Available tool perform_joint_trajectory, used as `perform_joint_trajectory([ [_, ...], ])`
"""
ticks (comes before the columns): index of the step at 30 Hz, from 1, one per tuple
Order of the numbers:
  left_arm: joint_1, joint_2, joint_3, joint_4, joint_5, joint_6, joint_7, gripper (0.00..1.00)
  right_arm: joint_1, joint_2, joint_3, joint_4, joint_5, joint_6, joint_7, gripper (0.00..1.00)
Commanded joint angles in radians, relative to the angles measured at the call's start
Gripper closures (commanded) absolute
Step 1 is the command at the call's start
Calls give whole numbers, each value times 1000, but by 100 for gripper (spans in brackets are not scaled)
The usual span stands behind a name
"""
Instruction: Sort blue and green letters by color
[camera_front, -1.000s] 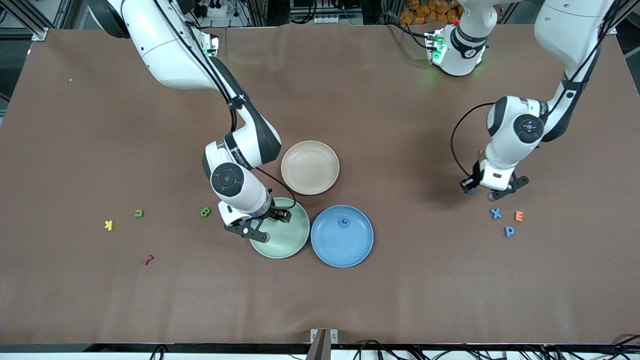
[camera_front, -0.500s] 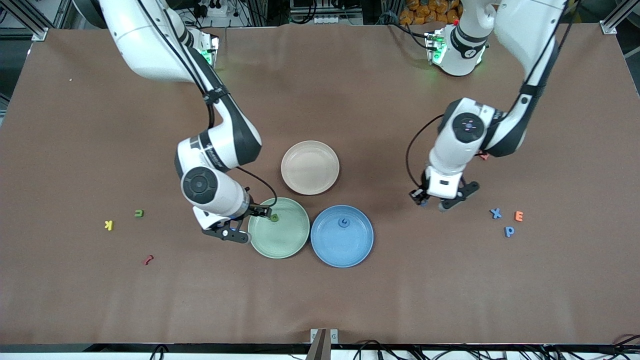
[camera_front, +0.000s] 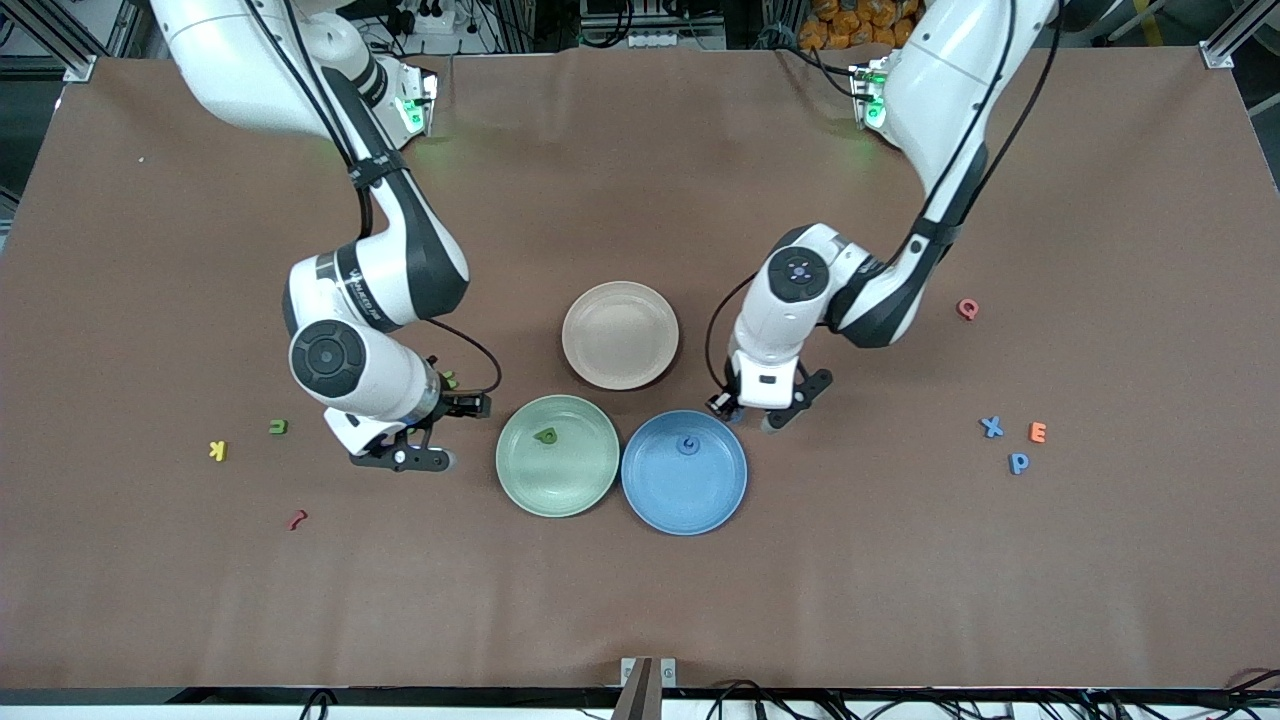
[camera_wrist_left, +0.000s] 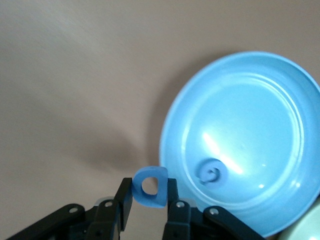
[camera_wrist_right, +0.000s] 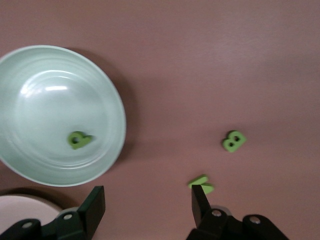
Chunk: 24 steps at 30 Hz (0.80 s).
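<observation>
My left gripper (camera_front: 725, 405) (camera_wrist_left: 149, 192) is shut on a blue letter D (camera_wrist_left: 150, 186), hanging just outside the rim of the blue plate (camera_front: 735, 495) (camera_wrist_left: 170, 125). A blue G (camera_front: 687, 445) (camera_wrist_left: 214, 172) lies in that plate. Blue X (camera_front: 991, 427) and P (camera_front: 1018, 462) lie toward the left arm's end. My right gripper (camera_front: 462, 402) (camera_wrist_right: 147, 200) is open and holds nothing, beside the green plate (camera_front: 520, 490) (camera_wrist_right: 117, 110), which holds one green letter (camera_front: 545, 435) (camera_wrist_right: 79, 139). A green B (camera_wrist_right: 233, 141) and another green letter (camera_front: 449, 380) (camera_wrist_right: 202, 183) lie on the table by it. A further green letter (camera_front: 278, 427) lies toward the right arm's end.
A beige plate (camera_front: 620, 335) stands farther from the front camera than the two coloured plates. An orange E (camera_front: 1038, 432) lies beside the X and P, and a pink Q (camera_front: 967, 308) lies farther back. A yellow K (camera_front: 217, 450) and a dark red letter (camera_front: 296, 519) lie near the right arm's end.
My right gripper left a green letter in the green plate and drew back toward the right arm's end. My left gripper carried the blue D from near the X to the blue plate's rim.
</observation>
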<state>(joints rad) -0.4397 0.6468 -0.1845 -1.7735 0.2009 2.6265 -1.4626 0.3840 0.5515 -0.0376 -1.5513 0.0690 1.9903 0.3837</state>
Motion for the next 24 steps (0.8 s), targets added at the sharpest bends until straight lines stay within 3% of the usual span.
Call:
perform_joint_trajectory([
  [1,-37,47,30,88,-2,-14,-33,96,-20,-61,8,-93,-57,22,-45,22],
  [16,-74,119,54,200,0,-13,-65,96,-73,-87,7,-253,-63,217,-158,22],
  [19,-112,125,95,200,0,-10,-64,88,-83,-81,7,-276,-84,271,-160,22],
  [20,-120,125,105,200,0,-10,-59,79,-88,-76,7,-283,-92,289,-160,22],
  [21,-123,125,109,200,0,-10,-48,63,-91,-73,7,-289,-98,306,-160,22],
  [23,-125,125,111,197,8,-10,-39,17,-97,-61,7,-302,-103,341,-160,22],
  [24,-125,126,111,194,18,-10,-35,3,-99,-58,7,-309,-104,357,-160,22],
])
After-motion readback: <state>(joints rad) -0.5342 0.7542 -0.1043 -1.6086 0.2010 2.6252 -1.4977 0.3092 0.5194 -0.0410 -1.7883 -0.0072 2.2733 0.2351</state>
